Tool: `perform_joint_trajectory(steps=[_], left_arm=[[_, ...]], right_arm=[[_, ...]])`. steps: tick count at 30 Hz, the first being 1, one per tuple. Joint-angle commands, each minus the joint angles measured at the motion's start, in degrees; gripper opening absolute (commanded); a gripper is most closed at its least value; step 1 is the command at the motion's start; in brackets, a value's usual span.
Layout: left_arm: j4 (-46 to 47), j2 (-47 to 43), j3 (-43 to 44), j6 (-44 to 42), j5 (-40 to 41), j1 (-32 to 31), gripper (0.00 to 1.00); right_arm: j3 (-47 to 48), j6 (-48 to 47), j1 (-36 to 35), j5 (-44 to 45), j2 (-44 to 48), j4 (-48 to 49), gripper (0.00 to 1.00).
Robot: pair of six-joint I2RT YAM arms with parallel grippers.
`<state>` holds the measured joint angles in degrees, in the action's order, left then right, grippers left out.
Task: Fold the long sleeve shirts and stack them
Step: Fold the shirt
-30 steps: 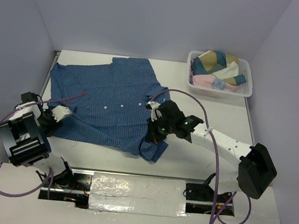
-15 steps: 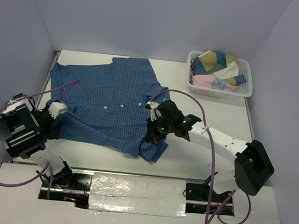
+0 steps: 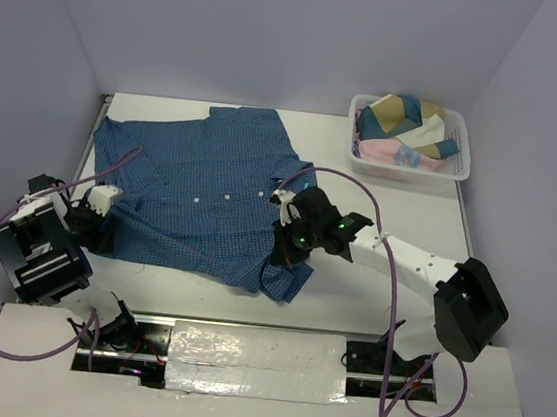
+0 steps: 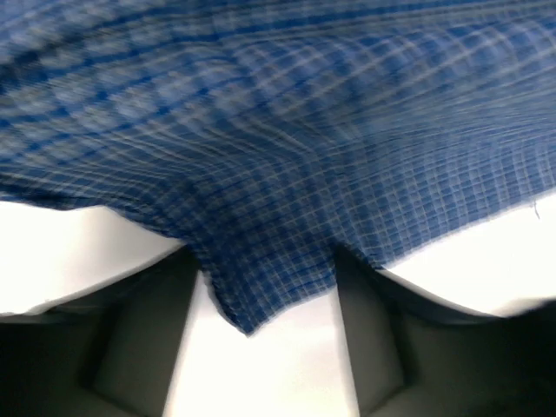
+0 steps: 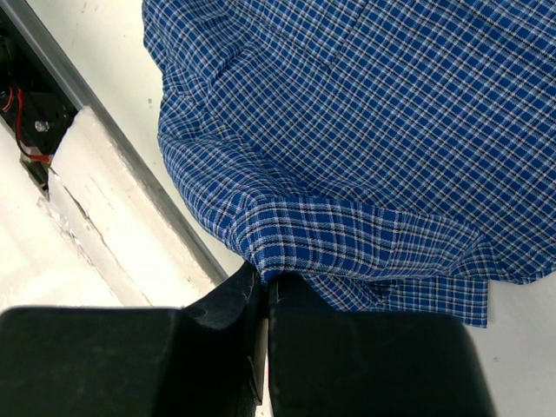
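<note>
A blue fine-checked long sleeve shirt (image 3: 196, 184) lies spread on the white table, buttons showing. My left gripper (image 3: 106, 207) is at the shirt's lower left edge. In the left wrist view it (image 4: 265, 347) is open, and a corner of the shirt's hem (image 4: 261, 278) lies between the spread fingers (image 4: 139, 339). My right gripper (image 3: 284, 251) is at the shirt's lower right edge. In the right wrist view it (image 5: 268, 287) is shut on a raised fold of the shirt (image 5: 347, 234).
A white basket (image 3: 463, 164) with more folded cloth stands at the back right. The table's near edge with a metal rail and taped strip (image 3: 252, 351) runs just below the shirt. Purple cables loop from both arms.
My left gripper turned and shifted slightly right at the shirt's left edge. My right gripper stayed shut on the fold and barely moved.
</note>
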<state>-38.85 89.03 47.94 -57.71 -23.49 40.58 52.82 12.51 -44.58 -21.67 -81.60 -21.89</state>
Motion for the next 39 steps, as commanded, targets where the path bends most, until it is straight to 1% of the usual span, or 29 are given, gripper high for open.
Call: perform_joint_trajectory(steps=[1,3,4,6,8,9,10,11,12,14,15,16,17,18,19,20,21,24,25,28,29,30,31,32,33,34,37,38,39], left_arm=[[6.0,5.4,-6.5,3.4,6.5,-1.4,0.65],[5.9,6.0,-6.0,3.6,6.8,-1.1,0.35],[5.7,6.3,-6.0,3.9,7.8,-1.0,0.01],[6.2,6.0,-6.0,4.6,8.9,-1.0,0.0],[1.3,5.5,-4.8,2.9,7.9,-0.5,0.0],[-1.1,4.5,-3.0,1.4,6.8,0.8,0.0],[-3.7,3.7,-1.8,0.4,3.9,1.9,0.0],[-9.0,2.7,-0.6,-0.5,2.8,3.0,0.0],[-11.5,0.4,1.9,-2.3,1.9,5.3,0.0],[-16.1,-2.6,4.1,-4.8,1.1,7.5,0.0],[-19.8,-6.1,4.2,-7.6,1.2,9.4,0.0],[-21.1,-8.1,3.8,-8.9,1.9,10.2,0.0],[-22.1,-10.3,2.3,-10.0,3.6,10.9,0.0],[-23.7,-14.3,1.5,-12.3,4.6,12.0,0.0],[-24.4,-16.2,0.5,-13.4,5.6,12.3,0.0],[-25.2,-18.2,-1.3,-14.3,7.5,12.8,0.0],[-27.0,-21.6,-2.0,-16.2,8.1,13.2,0.0],[-29.3,-25.7,-2.0,-17.7,8.6,13.4,0.0],[-30.6,-26.0,-1.3,-17.5,8.0,13.4,0.0],[-32.0,-23.2,4.1,-14.5,5.0,13.3,0.0],[-32.0,-19.6,7.1,-12.4,4.2,13.4,0.0],[-31.7,-17.4,8.6,-10.9,3.2,13.4,0.0],[-30.7,-15.3,10.0,-9.2,2.7,13.4,0.0],[-30.3,-10.6,12.8,-6.3,2.1,13.4,0.0],[-30.1,-8.1,13.9,-5.1,0.6,13.3,0.0],[-30.9,-3.2,16.5,-3.9,-0.7,13.2,0.0],[-31.2,3.1,19.7,-1.7,-3.6,12.3,0.0],[-29.3,6.2,21.0,0.8,-3.5,11.5,0.0],[-28.0,7.5,21.4,2.1,-3.2,11.0,0.0]], right_arm=[[0.9,-0.4,0.3,-0.3,-0.6,1.3,0.0],[0.9,-0.3,0.4,-0.3,-0.5,1.4,0.0],[0.9,-0.2,0.3,-0.1,-0.3,1.4,0.0],[0.5,0.1,0.4,0.7,0.3,1.4,0.0],[0.3,1.5,1.4,2.9,1.0,1.1,0.0],[-0.4,2.0,2.0,3.5,2.1,1.1,0.0],[-1.0,3.0,2.6,4.2,3.1,1.1,0.0],[-1.7,3.6,3.8,4.4,4.4,1.2,0.0],[-3.1,4.0,4.1,4.7,7.7,1.1,0.0],[-4.4,4.8,4.0,6.4,13.0,-0.3,0.0],[-5.3,5.1,3.7,7.0,14.7,-1.4,0.0],[-5.6,5.3,2.8,8.0,16.1,-3.9,0.0],[-6.0,5.9,1.3,10.9,17.7,-5.3,0.0],[-7.1,6.3,-1.8,11.8,20.4,-7.4,0.0],[-7.8,6.7,-3.3,12.0,21.6,-7.9,0.0],[-8.8,7.9,-4.9,11.1,23.1,-8.0,0.0],[-11.0,8.6,-8.3,10.5,26.2,-7.2,0.0],[-13.8,10.7,-11.9,8.9,31.5,-5.5,0.0],[-13.9,10.9,-11.9,9.1,32.2,-5.5,0.0],[-11.3,9.5,-11.4,12.6,33.1,-4.5,0.0],[-8.5,8.7,-10.7,13.7,31.5,-4.1,0.0],[-6.8,6.8,-8.1,14.5,30.3,-3.5,0.0],[-5.2,5.8,-6.3,14.0,26.7,-3.1,0.0],[-2.0,4.8,-4.6,13.2,24.7,-2.6,0.0],[-0.4,3.3,-2.7,11.2,22.3,-1.5,0.0],[2.4,2.7,0.7,10.1,17.4,-1.1,0.0],[5.8,0.9,4.0,6.1,10.3,0.9,0.0],[7.8,0.6,5.5,5.5,5.8,1.1,0.0],[9.0,0.3,5.7,5.2,3.6,1.1,0.0]])
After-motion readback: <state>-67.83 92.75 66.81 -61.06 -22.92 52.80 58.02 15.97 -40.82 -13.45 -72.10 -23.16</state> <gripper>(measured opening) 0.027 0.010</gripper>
